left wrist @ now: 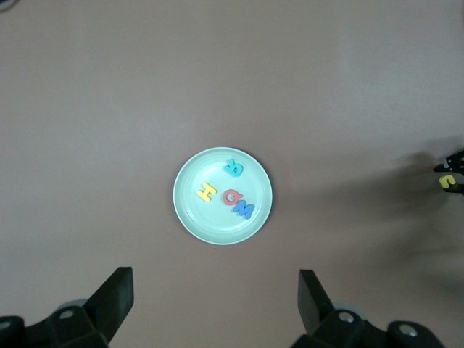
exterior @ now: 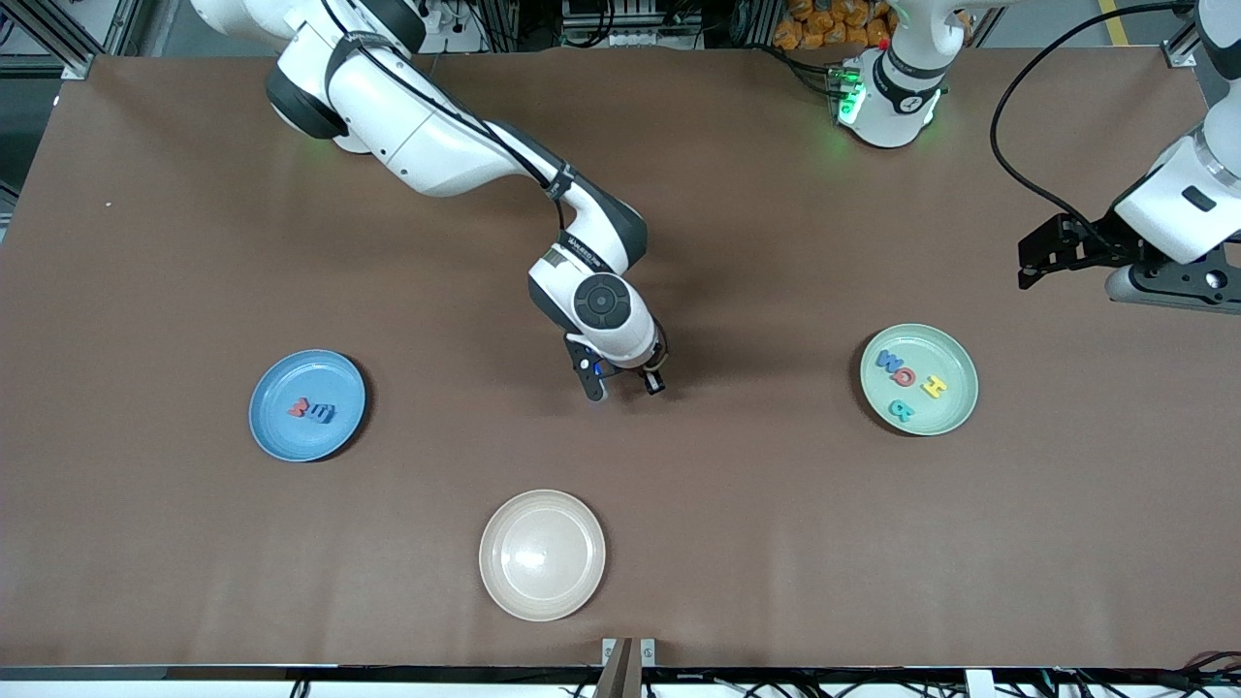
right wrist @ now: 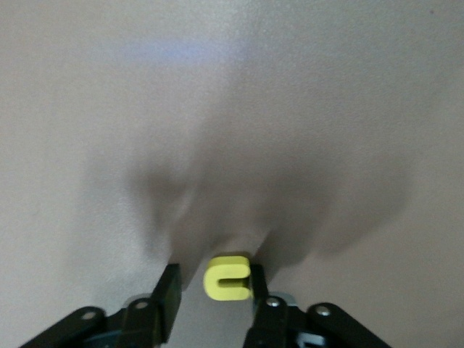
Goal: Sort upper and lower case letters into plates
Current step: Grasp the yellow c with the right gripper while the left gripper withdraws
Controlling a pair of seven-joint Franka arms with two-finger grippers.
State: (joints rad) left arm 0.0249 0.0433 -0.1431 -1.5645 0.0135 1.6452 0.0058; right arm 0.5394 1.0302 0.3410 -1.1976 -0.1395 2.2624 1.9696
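Note:
My right gripper [exterior: 624, 386] is low over the middle of the table with its fingers apart. A yellow letter c [right wrist: 228, 278] sits between its fingers [right wrist: 168, 290], touching one and clear of the other. The same c shows in the left wrist view [left wrist: 447, 181]. The blue plate [exterior: 281, 427] toward the right arm's end holds a red letter [exterior: 299, 408] and a blue letter [exterior: 321, 413]. The mint green plate [exterior: 945, 412] toward the left arm's end holds a blue W [exterior: 887, 362], a red Q [exterior: 906, 376], a yellow H [exterior: 934, 386] and a teal R [exterior: 901, 411]. My left gripper [exterior: 1034, 262] is open and empty, high above the table beside that plate [left wrist: 190, 214].
A cream-beige plate [exterior: 542, 555] with nothing in it stands near the table's front edge, nearer to the front camera than my right gripper. Bare brown table lies between the three plates.

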